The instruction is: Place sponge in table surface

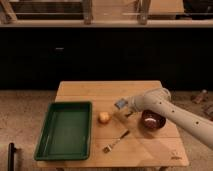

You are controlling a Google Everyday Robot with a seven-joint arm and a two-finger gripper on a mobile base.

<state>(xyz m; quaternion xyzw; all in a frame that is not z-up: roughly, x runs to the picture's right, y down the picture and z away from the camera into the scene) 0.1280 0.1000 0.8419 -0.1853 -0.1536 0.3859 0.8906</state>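
Note:
The sponge [120, 104] is a small grey-blue block at the tip of my gripper [124, 104], over the middle of the light wooden table surface [100, 92]. The gripper is shut on the sponge and holds it well above the planks, a little right of and behind the yellowish ball [103, 117]. My white arm [165, 107] reaches in from the right, passing over the dark red bowl [152, 120].
A green rectangular tray [65, 130] lies on the left part of the table. A fork [116, 141] lies near the front middle. The dark red bowl stands at the right, under my arm. A dark wall is behind the table.

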